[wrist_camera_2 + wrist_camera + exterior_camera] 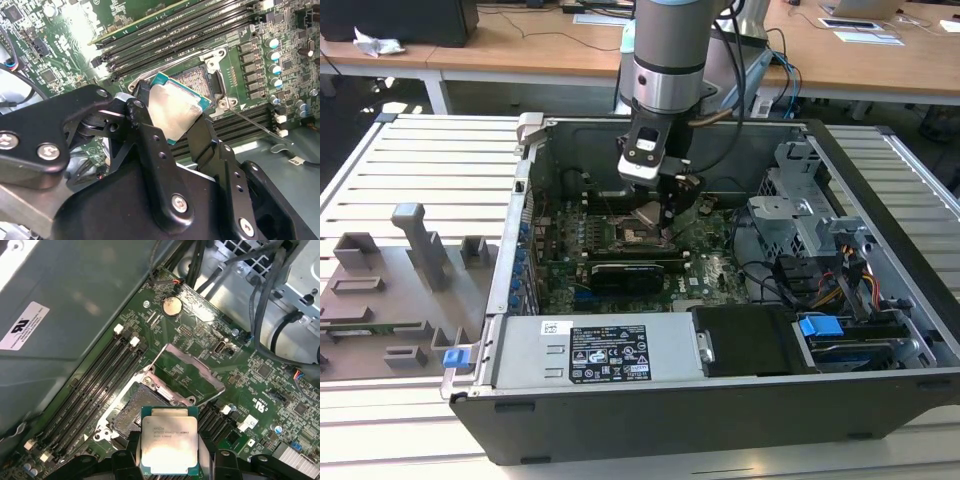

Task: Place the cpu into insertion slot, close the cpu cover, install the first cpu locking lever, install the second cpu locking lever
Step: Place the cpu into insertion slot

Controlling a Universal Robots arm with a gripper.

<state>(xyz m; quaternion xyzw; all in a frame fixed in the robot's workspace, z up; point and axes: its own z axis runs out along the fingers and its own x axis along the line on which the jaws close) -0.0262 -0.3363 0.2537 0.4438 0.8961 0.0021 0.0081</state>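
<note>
My gripper is shut on the cpu, a silvery square chip with a teal edge, held by two opposite sides and tilted. In the first wrist view the cpu hangs just above and beside the insertion slot, whose contact field lies bare in its dark frame. The cpu cover, a thin metal frame, lies flipped open on the far side of the slot. A thin wire locking lever sticks out beside the insertion slot. In the exterior view the gripper reaches down inside the open computer case.
Long black memory slots run beside the socket. A long black card lies across the board, nearer the power supply. Drive cage and cables fill the exterior view's right. A grey parts fixture lies outside the case.
</note>
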